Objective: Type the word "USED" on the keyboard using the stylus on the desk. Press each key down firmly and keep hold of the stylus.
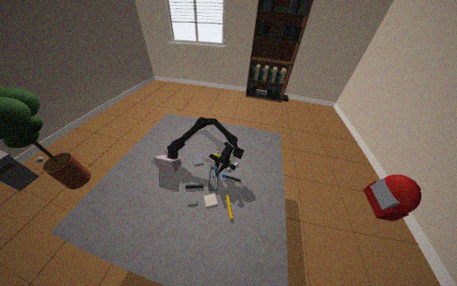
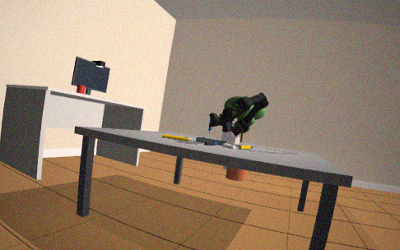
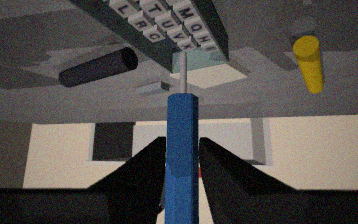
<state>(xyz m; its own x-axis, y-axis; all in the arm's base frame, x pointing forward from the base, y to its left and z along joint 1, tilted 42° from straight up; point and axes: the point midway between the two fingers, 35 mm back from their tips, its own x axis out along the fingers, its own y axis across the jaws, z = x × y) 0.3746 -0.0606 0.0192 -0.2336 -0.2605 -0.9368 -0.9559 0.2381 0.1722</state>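
Note:
The blue stylus point(image 3: 182, 150) point(image 2: 210, 122) points down, its thin grey tip foremost. My gripper point(image 3: 182, 144) point(image 2: 211, 118) is shut on its blue body. The keyboard point(image 3: 169, 24) point(image 2: 210, 140) point(image 1: 213, 182) lies on the desk below, with light keys in a dark frame. In the wrist view, keys with U, T, Y, M and O show at the top, and the tip overlaps the keyboard's end near the last keys. In the exterior view the tip is above the keyboard with a gap. The S and D keys cannot be made out.
A black cylinder point(image 3: 97, 67) point(image 1: 194, 186) lies left of the keyboard in the wrist view, a yellow stick point(image 3: 311, 67) point(image 1: 229, 208) right. A cream block point(image 3: 212, 77) point(image 1: 211, 200) lies beyond its end. A blue-and-black pen point(image 1: 231, 178) lies beside the keyboard.

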